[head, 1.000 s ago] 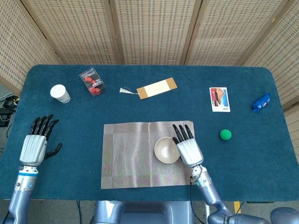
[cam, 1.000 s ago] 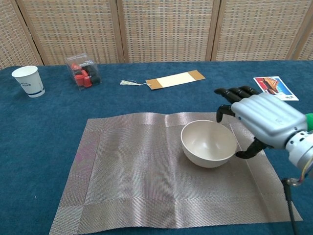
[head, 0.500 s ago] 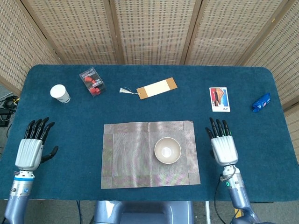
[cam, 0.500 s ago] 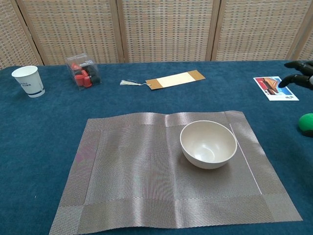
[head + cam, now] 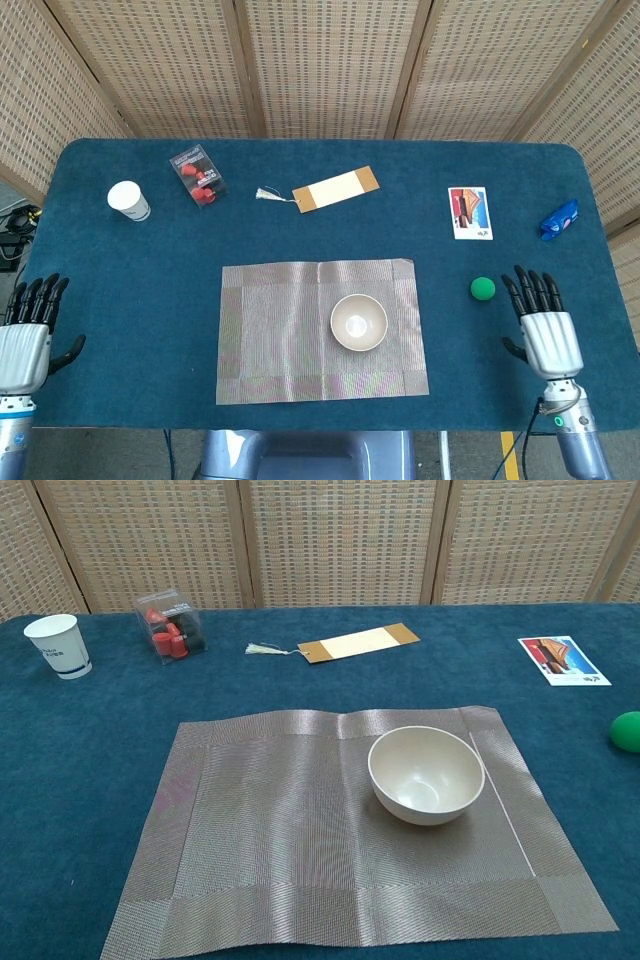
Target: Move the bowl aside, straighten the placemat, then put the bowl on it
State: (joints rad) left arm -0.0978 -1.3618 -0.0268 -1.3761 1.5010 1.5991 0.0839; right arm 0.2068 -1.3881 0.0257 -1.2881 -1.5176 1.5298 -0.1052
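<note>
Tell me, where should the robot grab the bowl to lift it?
Probably by its rim, from the right: the bowl stands upright and open on the placemat, toward its right side, nearest the right hand, whose fingers are spread.

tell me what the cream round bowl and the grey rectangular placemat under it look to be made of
The cream round bowl looks like glazed ceramic or hard plastic: smooth, even, with a soft sheen and a clean thin rim; the look leaves it open. The grey rectangular placemat seems woven vinyl or similar synthetic fibre: a fine mesh texture shows, with a differently shaded border band, and it ripples slightly rather than lying stiff.
</note>
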